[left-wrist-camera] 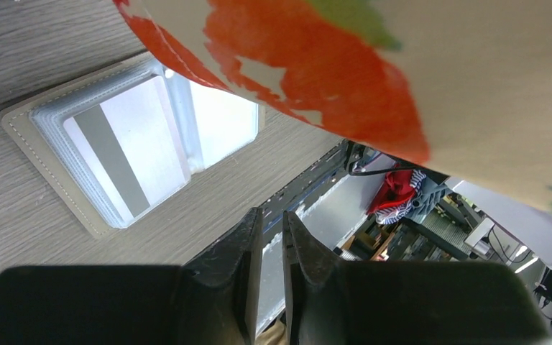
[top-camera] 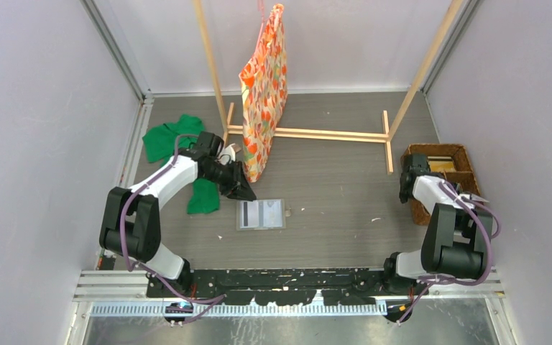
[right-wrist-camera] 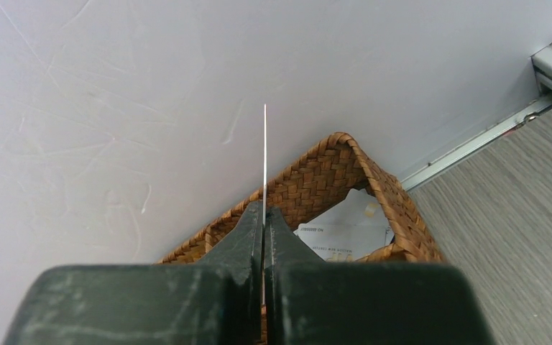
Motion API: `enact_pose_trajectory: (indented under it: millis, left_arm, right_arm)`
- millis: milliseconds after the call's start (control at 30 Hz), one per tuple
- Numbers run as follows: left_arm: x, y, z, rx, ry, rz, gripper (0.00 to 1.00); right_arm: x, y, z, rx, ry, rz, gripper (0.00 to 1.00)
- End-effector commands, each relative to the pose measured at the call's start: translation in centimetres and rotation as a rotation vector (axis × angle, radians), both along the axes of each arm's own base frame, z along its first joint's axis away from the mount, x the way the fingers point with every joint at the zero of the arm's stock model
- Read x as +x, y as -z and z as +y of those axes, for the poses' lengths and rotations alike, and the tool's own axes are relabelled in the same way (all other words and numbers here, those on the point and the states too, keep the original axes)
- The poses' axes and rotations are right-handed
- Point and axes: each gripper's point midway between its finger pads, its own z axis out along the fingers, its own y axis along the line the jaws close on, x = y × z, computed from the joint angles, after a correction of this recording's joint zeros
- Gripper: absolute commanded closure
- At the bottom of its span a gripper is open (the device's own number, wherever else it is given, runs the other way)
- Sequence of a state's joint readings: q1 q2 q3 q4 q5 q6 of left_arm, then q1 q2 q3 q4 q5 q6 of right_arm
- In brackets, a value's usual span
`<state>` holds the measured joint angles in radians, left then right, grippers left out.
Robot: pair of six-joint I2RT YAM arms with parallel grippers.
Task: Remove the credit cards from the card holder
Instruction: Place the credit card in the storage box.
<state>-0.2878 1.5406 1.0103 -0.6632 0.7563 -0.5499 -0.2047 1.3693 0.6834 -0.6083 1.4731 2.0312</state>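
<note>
Right hand [right-wrist-camera: 264, 210] pinching a card [right-wrist-camera: 264, 144] by the basket [right-wrist-camera: 316, 180]; left hand [left-wrist-camera: 273, 215] barely ajar, empty, near the card holder [left-wrist-camera: 54, 167].

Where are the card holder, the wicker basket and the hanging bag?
card holder [top-camera: 261, 214], top view, middle of its open panels.
wicker basket [right-wrist-camera: 323, 180], right wrist view, its woven corner.
hanging bag [top-camera: 264, 93], top view, its orange side.

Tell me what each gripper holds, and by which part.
Right gripper pinches a card by one edge, seen edge-on above the basket. Left gripper: jaws slightly apart, nothing seen between them.
</note>
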Motion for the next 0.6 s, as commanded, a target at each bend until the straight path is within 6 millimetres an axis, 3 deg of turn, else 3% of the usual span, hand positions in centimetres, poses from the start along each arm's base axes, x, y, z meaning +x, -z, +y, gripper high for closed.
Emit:
enact_pose_trajectory:
  millis: [0, 567]
  left_arm:
    - [-0.2, 0.4, 0.1, 0.006, -0.013, 0.012, 0.83]
    - [-0.5, 0.3, 0.2, 0.009, -0.028, 0.013, 0.83]
  right_arm:
    - [1.9, -3.4, -1.4, -0.167, 0.072, -0.534, 0.99]
    - [4.0, -0.9, -2.8, -0.121, 0.098, -0.490, 0.99]
